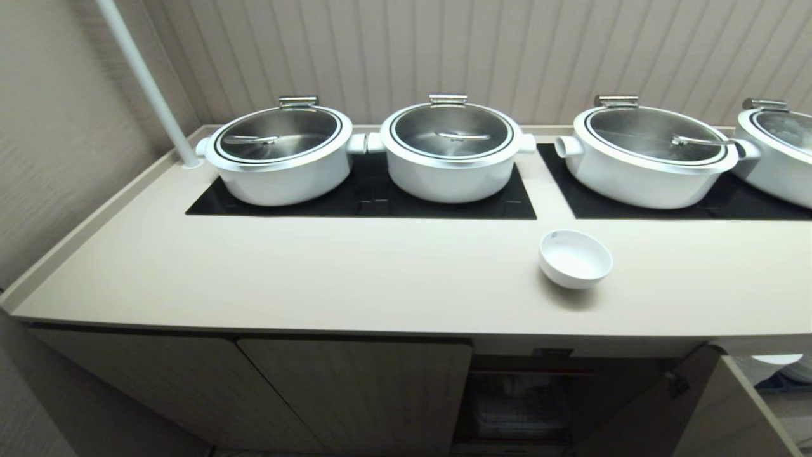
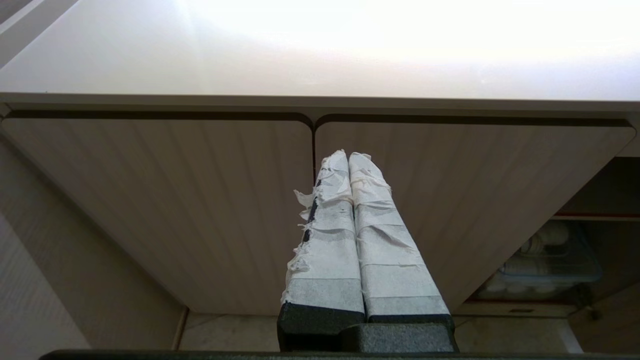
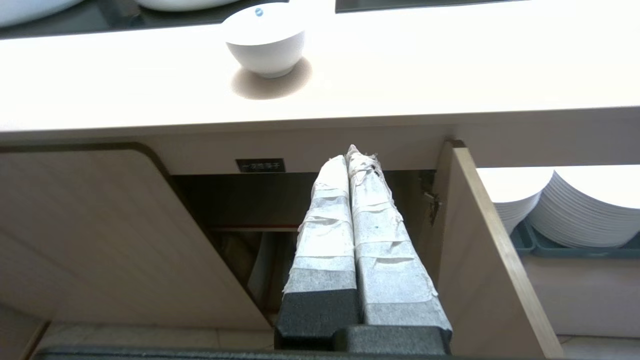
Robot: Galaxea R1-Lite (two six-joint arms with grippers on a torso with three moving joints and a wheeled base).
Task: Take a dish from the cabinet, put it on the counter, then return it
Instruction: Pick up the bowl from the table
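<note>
One dish (image 1: 575, 258) upright on counter (image 1: 317, 273).

Glossy white ceramic dish (image 1: 575, 258) on smooth matt beige counter (image 1: 317, 273)

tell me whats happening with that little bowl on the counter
Nothing is holding it right now. The small white dish sits upright on the counter, in front of the lidded pots. Both grippers are shut and empty, low in front of the cabinet: the right gripper faces its open compartment, the left gripper the closed doors. The dish has not yet gone back inside.
</note>
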